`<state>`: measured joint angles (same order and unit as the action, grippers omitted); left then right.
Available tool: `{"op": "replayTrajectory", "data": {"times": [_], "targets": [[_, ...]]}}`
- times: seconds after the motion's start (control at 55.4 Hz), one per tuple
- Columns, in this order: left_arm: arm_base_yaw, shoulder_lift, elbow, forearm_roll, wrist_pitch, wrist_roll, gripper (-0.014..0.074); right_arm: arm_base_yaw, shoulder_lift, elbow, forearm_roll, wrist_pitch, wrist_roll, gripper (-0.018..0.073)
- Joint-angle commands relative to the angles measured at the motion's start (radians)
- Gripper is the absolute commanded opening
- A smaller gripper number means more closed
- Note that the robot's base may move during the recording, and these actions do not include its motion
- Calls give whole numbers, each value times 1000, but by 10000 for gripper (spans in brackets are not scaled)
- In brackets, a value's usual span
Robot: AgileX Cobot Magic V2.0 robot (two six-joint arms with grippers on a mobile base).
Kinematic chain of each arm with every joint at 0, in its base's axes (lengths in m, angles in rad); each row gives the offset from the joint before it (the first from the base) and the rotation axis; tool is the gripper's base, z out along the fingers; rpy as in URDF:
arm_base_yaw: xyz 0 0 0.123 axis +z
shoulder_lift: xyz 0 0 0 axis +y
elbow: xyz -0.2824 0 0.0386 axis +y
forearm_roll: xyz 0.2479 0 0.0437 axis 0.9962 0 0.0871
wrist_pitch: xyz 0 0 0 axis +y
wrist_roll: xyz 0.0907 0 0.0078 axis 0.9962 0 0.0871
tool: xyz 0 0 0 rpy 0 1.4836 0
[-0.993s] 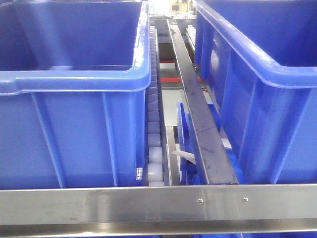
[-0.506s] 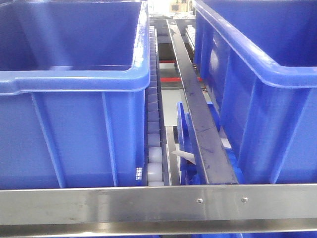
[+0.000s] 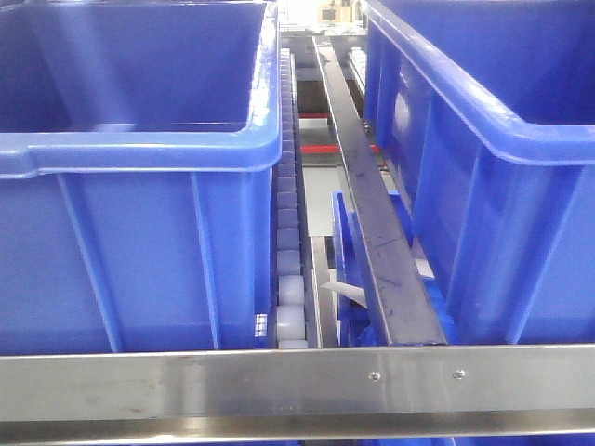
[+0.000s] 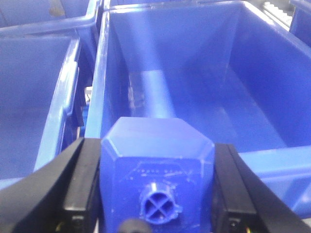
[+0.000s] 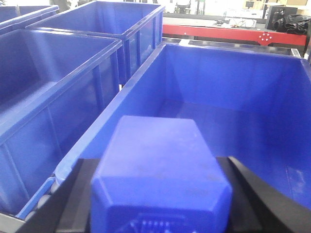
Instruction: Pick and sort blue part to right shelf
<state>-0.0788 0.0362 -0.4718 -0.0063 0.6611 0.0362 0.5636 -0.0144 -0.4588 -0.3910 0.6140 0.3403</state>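
**Front view**
- Left bin (image 3: 139, 149): blue plastic, open top, ribbed front wall. Interior floor not in shot.
- Right bin (image 3: 521, 139): blue, same type, set apart from left bin by a gap.
- Roller track (image 3: 288, 232): pale rollers in a row, running front to back just beside left bin.
- Dark rail (image 3: 372, 214): flat metal bar, front to back, between roller track and right bin.
- Steel crossbar (image 3: 279, 381): across the front, w/ two screws (image 3: 375, 376).
- No arm or part in this view.

**Left wrist view**
- Left gripper (image 4: 156, 187): black fingers (image 4: 85, 179) on both sides, jaws clamped on blue part A (image 4: 156, 150).
- Blue part A: blocky, bevelled top corners, round socket w/ cross on near face. Held in gripper, seen against the near end of open bin (image 4: 194, 97).
- Side bin (image 4: 29, 97): blue, just beside open bin on img left.

**Right wrist view**
- Right gripper (image 5: 160, 194): dark fingers flank both sides, jaws clamped on blue part B (image 5: 160, 160).
- Blue part B: same blocky shape, near face blurred. Held in gripper, at the near end of deep bin (image 5: 233, 82).
- Neighbour bin (image 5: 48, 73) and far bin (image 5: 121, 19): blue, to img left.
- Red frame (image 5: 218, 31): behind deep bin.
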Motion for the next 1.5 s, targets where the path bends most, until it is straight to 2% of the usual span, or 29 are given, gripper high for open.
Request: {"op": "replayTrajectory", "data": {"times": [0.0,0.235,0.325,0.506,0.578,0.722,0.921,1.102,1.264,1.481], "targets": [[2,24,-49,-3,-132,2,358,-3,16,-27,-26,-88,-5,206],[2,214,-212,-32,-117,6,358,-3,16,-27,-26,-88,-5,206],[2,362,-303,-103,-110,24,358,-3,16,-27,-26,-88,-5,206],[2,661,-426,-307,-104,188,358,-3,16,-27,-26,-88,-5,206],[2,787,-469,-344,-104,221,358,-3,16,-27,-26,-88,-5,206],[-16,1041,-577,-348,-99,235,358,-3,16,-27,-26,-88,-5,206],[-89,1373,-759,-346,-59,235,358,-3,16,-27,-26,-88,-5,206],[-110,1630,-931,-346,27,230,358,-3,16,-27,-26,-88,-5,206],[-110,1749,-992,-346,42,229,358,-3,16,-27,-26,-88,-5,206],[-110,1777,-992,-309,33,229,369,-3,16,-27,-26,-88,-5,206]]}}
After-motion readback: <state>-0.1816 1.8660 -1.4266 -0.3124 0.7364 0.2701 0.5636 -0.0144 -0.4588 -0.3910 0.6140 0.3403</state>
